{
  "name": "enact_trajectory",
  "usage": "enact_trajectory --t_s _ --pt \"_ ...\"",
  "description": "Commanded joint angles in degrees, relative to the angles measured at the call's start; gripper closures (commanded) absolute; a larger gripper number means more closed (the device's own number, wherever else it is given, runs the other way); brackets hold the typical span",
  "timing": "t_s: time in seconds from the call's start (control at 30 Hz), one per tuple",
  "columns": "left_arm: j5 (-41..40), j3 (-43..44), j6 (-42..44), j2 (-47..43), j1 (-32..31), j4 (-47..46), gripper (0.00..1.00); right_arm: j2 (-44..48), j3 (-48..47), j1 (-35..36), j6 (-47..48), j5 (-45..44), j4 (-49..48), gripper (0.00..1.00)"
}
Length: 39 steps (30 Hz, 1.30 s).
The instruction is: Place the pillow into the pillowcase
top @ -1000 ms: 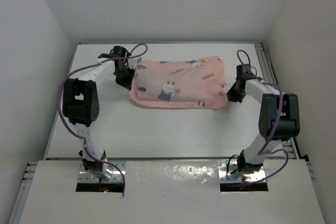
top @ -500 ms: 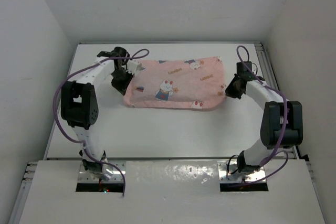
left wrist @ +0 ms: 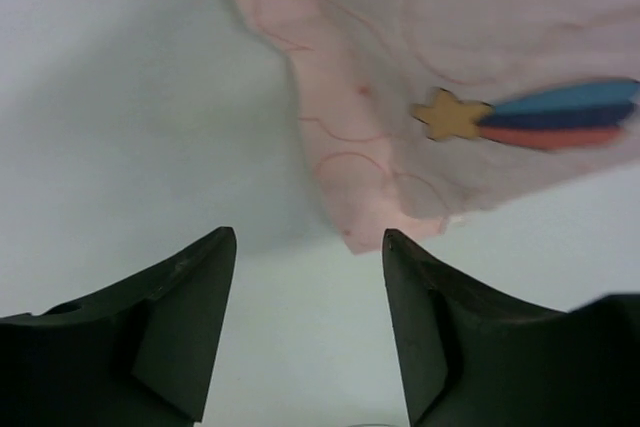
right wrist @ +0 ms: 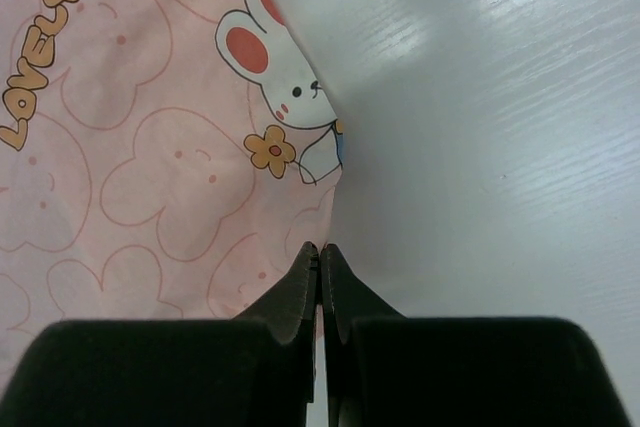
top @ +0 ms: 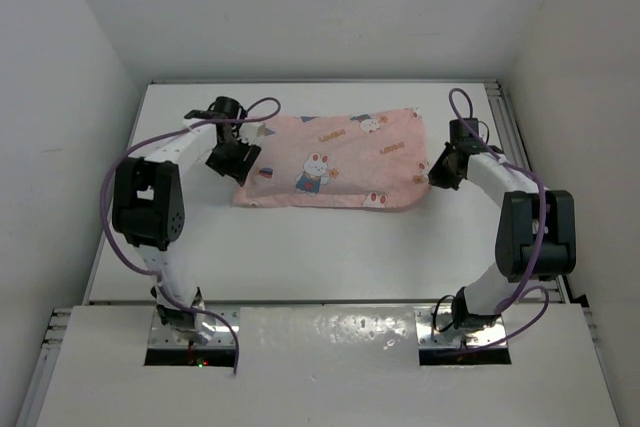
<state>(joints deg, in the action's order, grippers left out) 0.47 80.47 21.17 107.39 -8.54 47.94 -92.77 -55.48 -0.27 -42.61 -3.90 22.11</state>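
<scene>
Opened left jaws within last second, letting go of near-left corner of pillowcase; left them parted just short of hem, gripping nothing. Kept right jaws clenched at right hem; could not tell whether fabric pinched. Left pillowcase lying on white tabletop, left end settled. Saw no pillow; judged it inside, given plump case. Read release as task nearly done.

the pillowcase is light pink with white bunnies, darker pink cloud outlines, a yellow flower and a yellow star (its tail is blue and red). the word on it is orange. the table is plain white.
</scene>
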Motion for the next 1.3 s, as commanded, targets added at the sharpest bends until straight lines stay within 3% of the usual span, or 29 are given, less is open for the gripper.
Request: enact_trajectory --t_s 0.0,0.1,0.27,0.43,0.5,0.53,0.57,0.6,0.73,0.9,1.2,1.27 --pt "12.50 -1.71 3.61 -4.91 0.36 2.66 0.43 -0.22 0.38 -0.17 0.42 0.03 -1.10 1.00" --pt "14.12 -4.60 4.67 -3.77 0.45 3.74 0.40 -0.30 0.46 -0.17 0.16 0.12 -1.28 1.00" --pt "10.96 -6.81 -0.51 -0.88 0.97 -0.21 0.33 -0.30 0.20 -0.17 0.68 0.21 -1.10 1.00" --pt "12.09 -6.02 -3.85 1.85 0.80 -4.96 0.32 0.05 0.29 -0.17 0.95 -0.14 -1.01 1.00" --pt "14.99 -5.85 -4.20 2.29 0.89 -5.14 0.40 0.05 0.29 -0.17 0.86 -0.23 -0.75 1.00" --pt "15.87 -5.59 -4.12 3.08 0.80 -4.53 0.51 0.13 0.29 -0.17 0.69 -0.23 -0.75 1.00" --pt "17.01 -5.24 -3.68 3.52 0.97 -3.66 0.88 0.14 0.29 -0.17 0.60 -0.14 -0.66 1.00" --pt "18.59 -3.84 -3.24 4.13 1.06 -1.12 1.00 0.48 0.38 -0.17 0.51 -0.23 -0.40 1.00" --pt "18.61 4.85 2.36 4.67 1.15 10.83 1.00 1.89 -0.59 -0.17 1.21 -0.23 2.05 1.00" --pt "11.06 15.23 7.74 5.45 0.98 25.68 1.00 5.66 1.42 -0.25 2.18 0.21 5.04 1.00" --pt "8.06 5.15 8.19 5.11 0.89 27.55 1.00 9.01 11.27 -0.17 -1.77 3.02 2.50 1.00" --pt "6.83 4.09 8.01 5.02 0.89 27.55 0.88 8.40 11.01 -0.17 -2.12 2.59 3.63 1.00"
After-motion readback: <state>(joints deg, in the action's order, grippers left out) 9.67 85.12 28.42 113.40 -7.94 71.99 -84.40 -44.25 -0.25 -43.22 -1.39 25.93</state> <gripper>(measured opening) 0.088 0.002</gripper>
